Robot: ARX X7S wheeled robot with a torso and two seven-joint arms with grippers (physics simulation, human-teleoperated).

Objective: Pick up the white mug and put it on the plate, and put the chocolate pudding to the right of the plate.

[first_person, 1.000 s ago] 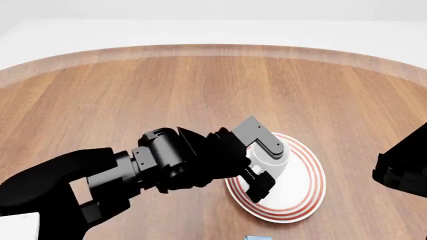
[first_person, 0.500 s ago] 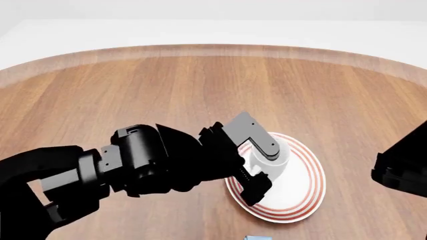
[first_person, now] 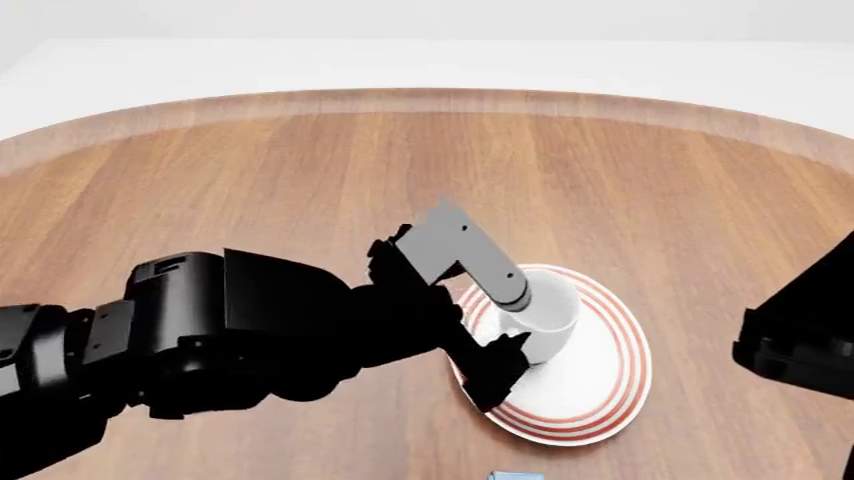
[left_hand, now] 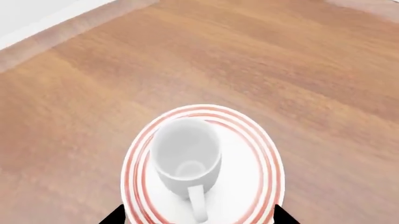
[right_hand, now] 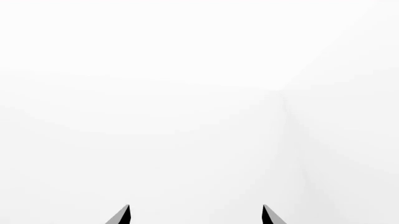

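The white mug [left_hand: 187, 154] stands upright on the red-ringed plate [left_hand: 265, 154], its handle pointing toward my left gripper [left_hand: 198, 219]. That gripper is open and empty, its fingertips [left_hand: 115, 217] at either side of the plate's near rim, clear of the mug. In the head view the mug [first_person: 550, 305] sits on the back part of the plate [first_person: 607, 375], with my left gripper [first_person: 511, 335] just left of it. Only a light blue corner of the chocolate pudding [first_person: 514, 475] shows at the bottom edge. My right gripper [right_hand: 195, 215] is open and faces blank white.
The rectangular wooden table [first_person: 267, 180] spreads to the back and sides, with its straight edge at the far side. My right arm [first_person: 801, 340] hangs at the right edge, beside the plate. My left arm [first_person: 200, 340] covers the front left.
My left gripper has drawn back from the mug toward the left, with its arm now covering more of the front. The mug stays on the plate. The right arm has barely moved.
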